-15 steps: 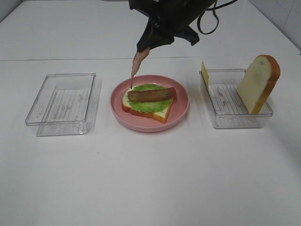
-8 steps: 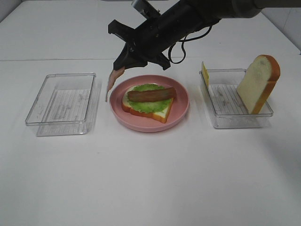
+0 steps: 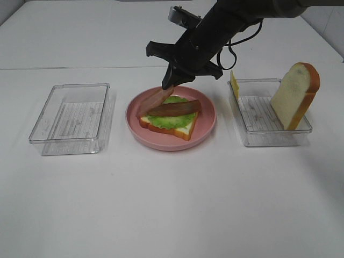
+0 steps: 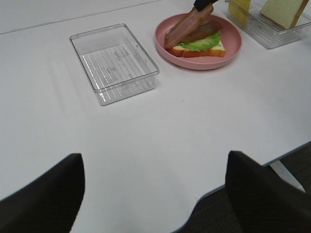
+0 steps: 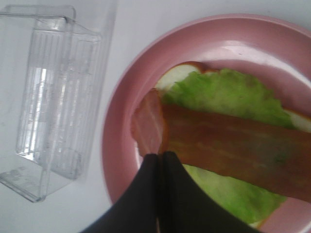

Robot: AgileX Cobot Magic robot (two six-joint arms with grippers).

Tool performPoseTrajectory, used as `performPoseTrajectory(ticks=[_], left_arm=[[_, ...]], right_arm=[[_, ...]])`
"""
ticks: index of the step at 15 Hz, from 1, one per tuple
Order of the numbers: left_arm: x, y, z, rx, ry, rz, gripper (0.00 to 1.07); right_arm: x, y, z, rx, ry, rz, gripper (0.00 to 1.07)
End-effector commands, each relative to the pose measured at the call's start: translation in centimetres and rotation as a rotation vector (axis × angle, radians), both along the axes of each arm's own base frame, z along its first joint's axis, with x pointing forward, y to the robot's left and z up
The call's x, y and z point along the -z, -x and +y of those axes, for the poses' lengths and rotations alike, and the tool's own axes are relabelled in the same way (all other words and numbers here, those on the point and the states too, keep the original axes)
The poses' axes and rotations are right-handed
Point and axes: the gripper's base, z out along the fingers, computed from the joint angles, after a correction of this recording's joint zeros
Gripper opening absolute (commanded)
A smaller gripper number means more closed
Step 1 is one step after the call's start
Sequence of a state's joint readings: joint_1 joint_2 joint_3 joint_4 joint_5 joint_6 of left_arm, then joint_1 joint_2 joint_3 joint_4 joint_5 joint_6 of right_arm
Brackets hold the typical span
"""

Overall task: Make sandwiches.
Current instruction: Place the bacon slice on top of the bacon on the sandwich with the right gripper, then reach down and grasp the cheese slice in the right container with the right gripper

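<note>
On the pink plate (image 3: pixel 207 126) lies an open sandwich: a bread slice (image 3: pixel 185 130) topped with green lettuce (image 3: pixel 171 119) and one bacon strip (image 3: pixel 174 108). My right gripper (image 3: pixel 167 83) hangs over the plate's left half, shut on a second bacon strip (image 3: pixel 155 100) that slants down onto the sandwich's left edge. The right wrist view shows the shut fingertips (image 5: pixel 158 165) pinching that strip (image 5: pixel 148 126) beside the lying strip (image 5: pixel 228 141). My left gripper (image 4: pixel 155 194) is open and holds nothing, well back from the plate (image 4: pixel 197 63).
An empty clear tray (image 3: pixel 72 115) stands left of the plate. A second clear tray (image 3: pixel 258 134) on the right holds an upright bread slice (image 3: pixel 295 97) and a yellow cheese square (image 3: pixel 234 83). Bare white table lies in front.
My right gripper swung from left of the plate back over it and came lower. The hanging bacon strip now rests its end on the sandwich.
</note>
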State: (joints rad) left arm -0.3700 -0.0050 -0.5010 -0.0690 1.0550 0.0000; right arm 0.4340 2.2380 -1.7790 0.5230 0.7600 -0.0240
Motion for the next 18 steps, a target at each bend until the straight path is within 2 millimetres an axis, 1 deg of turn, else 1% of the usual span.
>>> performPoseTrajectory(ticks=[1,3,7,8,9,11,12,13,15,16,17,18], left_arm=[[0.0,0.2,0.1,0.007,0.005,-0.028,0.76],[0.0,0.2,0.1,0.007,0.005,-0.028,0.76],[0.0,0.2,0.1,0.007,0.005,-0.028,0.76],[0.0,0.2,0.1,0.007,0.005,-0.028,0.76],[0.0,0.2,0.1,0.007,0.005,-0.028,0.76],[0.0,0.2,0.1,0.007,0.005,-0.028,0.76],[0.0,0.2,0.1,0.007,0.005,-0.028,0.76],[0.0,0.2,0.1,0.007,0.005,-0.028,0.76],[0.0,0.2,0.1,0.007,0.005,-0.028,0.76],[0.0,0.2,0.1,0.007,0.005,-0.028,0.76],[0.0,0.2,0.1,0.007,0.005,-0.028,0.76],[0.0,0.2,0.1,0.007,0.005,-0.028,0.76]], right_arm=[[-0.1,0.1,-0.8,0.004,0.08,0.006,0.0],[0.2,0.2,-1.3,-0.001,0.14,0.013,0.0],[0.3,0.4,-1.5,-0.009,0.173,0.031,0.0],[0.3,0.4,-1.4,-0.012,0.174,0.036,0.03],[0.3,0.5,-1.4,-0.012,0.17,0.041,0.15],[0.3,0.5,-1.4,-0.012,0.17,0.041,0.5],[0.3,0.5,-1.4,-0.014,0.172,0.046,0.63],[0.3,0.6,-1.4,-0.019,0.175,0.054,0.67],[-0.2,0.7,-1.5,-0.038,0.187,0.073,0.67],[-0.8,0.9,-1.5,-0.054,0.199,0.086,0.67],[-2.1,0.9,-1.7,-0.076,0.225,0.08,0.67],[-2.5,0.9,-1.8,-0.084,0.234,0.078,0.67]])
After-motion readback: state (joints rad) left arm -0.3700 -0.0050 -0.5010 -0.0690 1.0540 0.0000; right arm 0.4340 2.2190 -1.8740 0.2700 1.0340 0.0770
